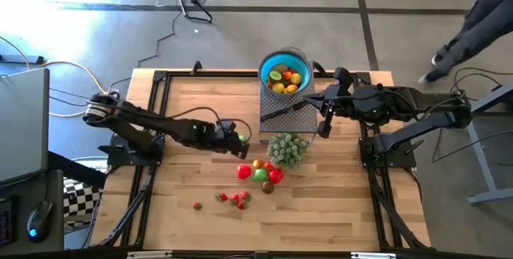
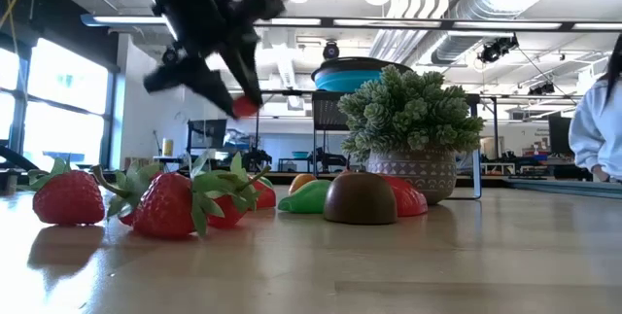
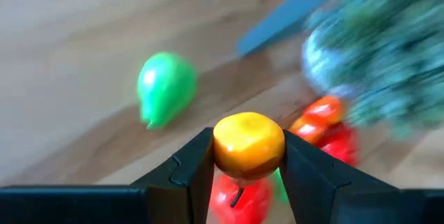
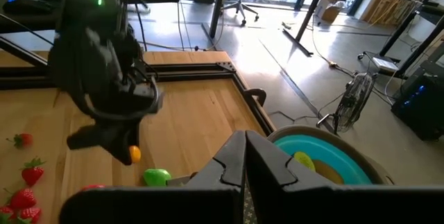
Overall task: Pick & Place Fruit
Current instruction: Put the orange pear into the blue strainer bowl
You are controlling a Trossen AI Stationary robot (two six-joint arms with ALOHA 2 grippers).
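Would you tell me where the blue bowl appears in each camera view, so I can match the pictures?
High view: blue bowl at the table's far edge, centre.
Low view: upper centre, behind the bushy plant.
Left wrist view: not in it.
Right wrist view: lower right.
Shared landmark: the left tool, shut on a yellow-orange fruit, shows in all four.
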